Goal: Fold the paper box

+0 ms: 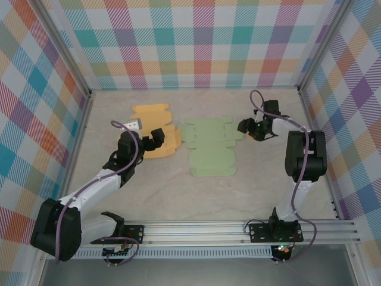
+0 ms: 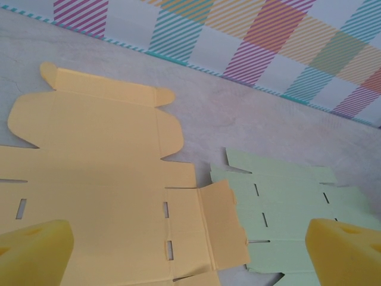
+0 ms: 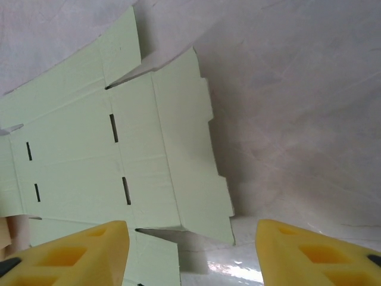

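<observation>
Two flat die-cut paper boxes are laid unfolded on the pale marbled tabletop (image 1: 178, 196). An orange-yellow cardboard blank (image 1: 152, 113) is at left-centre, and a light green cardboard blank (image 1: 209, 152) is just beside it on the right, side flaps meeting at the edges. Left gripper (image 1: 156, 138) is held over the orange blank's right part, jaws spread wide, nothing gripped. Its yellow foam pads (image 2: 33, 253) are seen well apart in the left wrist view. Right gripper (image 1: 247, 127) is placed at the green blank's right edge, likewise empty but closing, pads about half open above flap and table. Both blanks are lying flat.
</observation>
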Available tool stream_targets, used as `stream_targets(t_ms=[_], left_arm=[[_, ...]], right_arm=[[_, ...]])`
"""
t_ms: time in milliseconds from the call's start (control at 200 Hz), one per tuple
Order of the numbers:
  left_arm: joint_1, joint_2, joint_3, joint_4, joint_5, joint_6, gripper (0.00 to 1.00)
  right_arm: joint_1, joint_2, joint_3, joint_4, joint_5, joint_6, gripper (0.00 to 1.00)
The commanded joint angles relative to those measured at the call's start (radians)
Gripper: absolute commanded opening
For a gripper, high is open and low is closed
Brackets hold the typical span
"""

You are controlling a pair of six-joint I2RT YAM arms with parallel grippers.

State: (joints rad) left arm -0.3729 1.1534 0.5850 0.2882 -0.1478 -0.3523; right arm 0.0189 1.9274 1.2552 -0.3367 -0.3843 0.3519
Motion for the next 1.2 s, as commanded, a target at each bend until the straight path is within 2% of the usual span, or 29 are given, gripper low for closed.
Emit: stream_targets(t_ms=[0,360,450,545,730,810,925,1195], left_arm=[[-0.007,0.006,0.024,-0.005,0.0,-0.017,1.0],[-0.008,0.035,0.033,-0.002,0.022,-0.014,1.0],[-0.008,0.034,0.033,-0.003,0.027,-0.011,1.0],[-0.009,0.025,0.035,-0.013,0.022,-0.002,1.0],[-0.009,0.008,0.07,-0.042,0.032,0.047,1.0],[-0.009,0.017,0.108,-0.046,0.052,0.081,1.0],[-0.008,0.063,0.187,-0.037,0.147,0.16,1.0],[0.002,0.278,0.503,-0.174,0.417,0.523,0.99]], right_arm=[[-0.005,0.045,0.051,-0.019,-0.083,0.025,0.57],[0.034,0.137,0.114,-0.013,-0.118,0.047,0.53],[0.041,0.144,0.121,-0.004,-0.115,0.047,0.45],[0.042,0.125,0.117,-0.002,-0.101,0.034,0.26],[0.045,-0.054,0.021,0.037,-0.045,-0.06,0.0],[0.048,-0.16,-0.044,0.072,-0.028,-0.135,0.0],[0.058,-0.289,-0.122,0.102,-0.071,-0.265,0.0],[0.065,-0.566,-0.261,0.167,-0.208,-0.42,0.0]])
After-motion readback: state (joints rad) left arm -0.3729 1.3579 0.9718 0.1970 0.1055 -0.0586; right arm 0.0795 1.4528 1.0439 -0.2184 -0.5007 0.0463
